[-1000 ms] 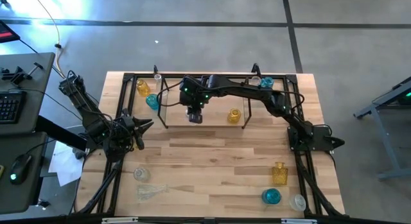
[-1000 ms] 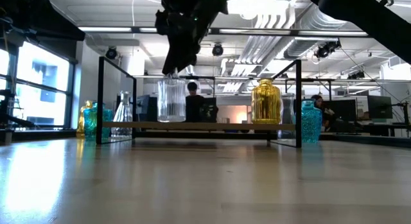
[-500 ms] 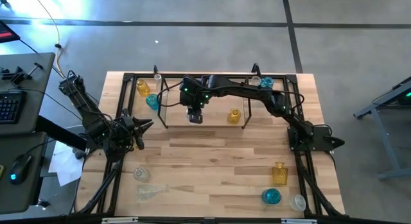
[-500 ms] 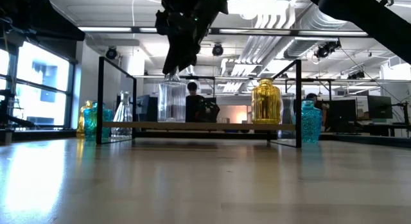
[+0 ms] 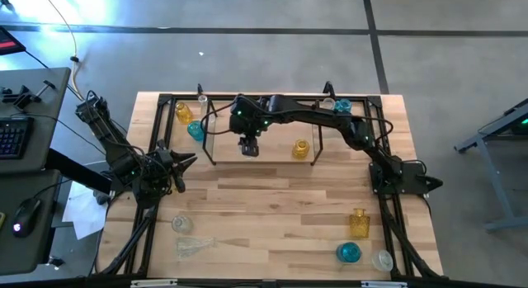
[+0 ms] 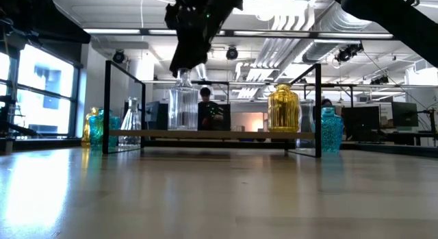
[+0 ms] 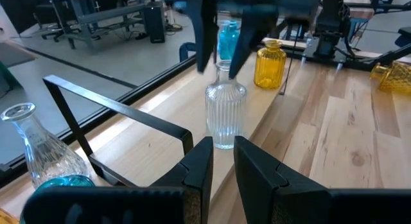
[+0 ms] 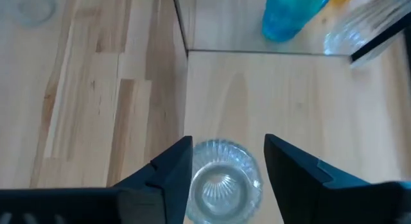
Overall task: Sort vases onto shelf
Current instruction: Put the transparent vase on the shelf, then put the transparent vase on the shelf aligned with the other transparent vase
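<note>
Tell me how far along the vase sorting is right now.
Done: an amber vase stands on the shelf. In hand: the right gripper is open around the neck of a clear ribbed vase standing on the shelf. The left gripper waits aside. Left: vases on the table beside the shelf and near the front edge, like the blue one.

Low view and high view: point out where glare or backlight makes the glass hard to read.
Low view: bright ceiling lights and the window at left backlight the scene; the right gripper reads as a dark silhouette above the clear ribbed vase, whose glass blends into the room behind. High view: a blue-white glare patch washes the floor at upper left; the clear vases near the table's front edge barely stand out from the wood.
</note>
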